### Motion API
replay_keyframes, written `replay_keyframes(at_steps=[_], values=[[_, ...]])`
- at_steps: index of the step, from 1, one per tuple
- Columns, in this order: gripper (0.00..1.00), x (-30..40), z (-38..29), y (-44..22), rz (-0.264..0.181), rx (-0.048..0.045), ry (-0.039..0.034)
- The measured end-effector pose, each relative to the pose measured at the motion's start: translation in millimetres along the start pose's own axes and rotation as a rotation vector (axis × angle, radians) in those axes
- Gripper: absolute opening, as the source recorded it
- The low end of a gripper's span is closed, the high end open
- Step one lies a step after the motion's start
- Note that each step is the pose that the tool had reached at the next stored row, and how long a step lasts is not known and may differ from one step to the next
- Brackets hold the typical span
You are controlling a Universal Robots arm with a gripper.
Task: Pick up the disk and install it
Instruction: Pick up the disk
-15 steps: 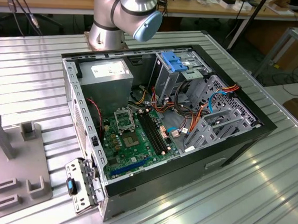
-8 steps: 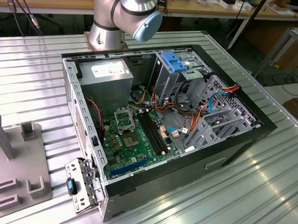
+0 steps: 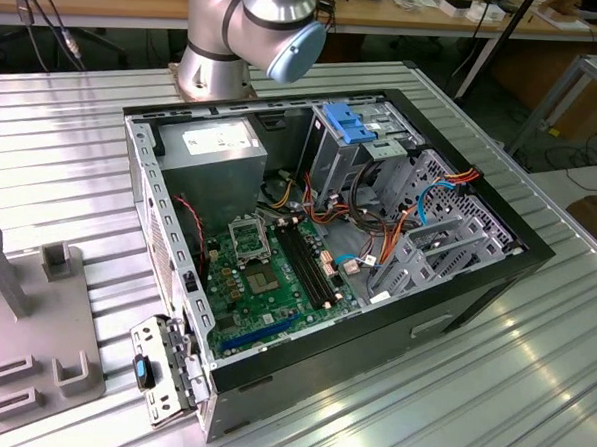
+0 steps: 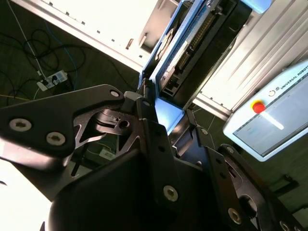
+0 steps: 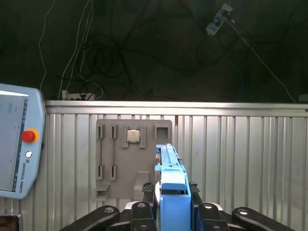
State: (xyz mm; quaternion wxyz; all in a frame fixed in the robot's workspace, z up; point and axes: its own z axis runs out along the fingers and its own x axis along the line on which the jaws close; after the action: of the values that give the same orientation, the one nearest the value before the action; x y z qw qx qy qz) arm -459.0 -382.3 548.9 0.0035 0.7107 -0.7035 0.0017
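Pincer clenched on the disk — blue carrier edge-up between its jaws, held clear above the bench. Pick-up looks done; carrying is in hand. Installing, I judge, calls for squaring the rails with the bay in the open computer case

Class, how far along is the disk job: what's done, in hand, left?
Done: the disk is picked up. In hand: the gripper clamps it above the table. Left: it is not yet in the computer case.
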Motion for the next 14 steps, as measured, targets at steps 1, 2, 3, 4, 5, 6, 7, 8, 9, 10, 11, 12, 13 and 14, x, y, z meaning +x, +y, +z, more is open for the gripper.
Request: replay_keyframes(at_steps=[1, 2, 3, 4, 5, 6, 7, 8, 9, 10, 11, 12, 13, 14], values=[[0.36, 0.0, 0.0, -1.4, 0.0, 0.0, 0.0], [0.36, 0.0, 0.0, -3.1, 0.0, 0.0, 0.0], [0.36, 0.1, 0.0, -6.7, 0.0, 0.0, 0.0], [0.36, 0.1, 0.0, -8.5, 0.0, 0.0, 0.0], [0.36, 0.1, 0.0, -9.9, 0.0, 0.0001, 0.0], [0.36, 0.1, 0.0, -11.8, 0.0, 0.0001, 0.0], [0.36, 0.1, -0.1, -13.2, 0.0, 0.0, 0.0], [0.36, 0.2, 0.0, -15.4, 0.0, 0.0, 0.0], [0.36, 0.2, -0.1, -17.0, 0.0, 0.0, 0.0001], [0.36, 0.2, -0.1, -19.1, 0.0, 0.0, 0.0001], [0.36, 0.2, -0.1, -20.5, 0.0, 0.0, 0.0], [0.36, 0.2, 0.0, -23.3, 0.0, 0.0001, 0.0], [0.36, 0.3, -0.1, -25.5, 0.0, 0.0, 0.0], [0.36, 0.3, -0.1, -26.9, 0.0, 0.0, 0.0]])
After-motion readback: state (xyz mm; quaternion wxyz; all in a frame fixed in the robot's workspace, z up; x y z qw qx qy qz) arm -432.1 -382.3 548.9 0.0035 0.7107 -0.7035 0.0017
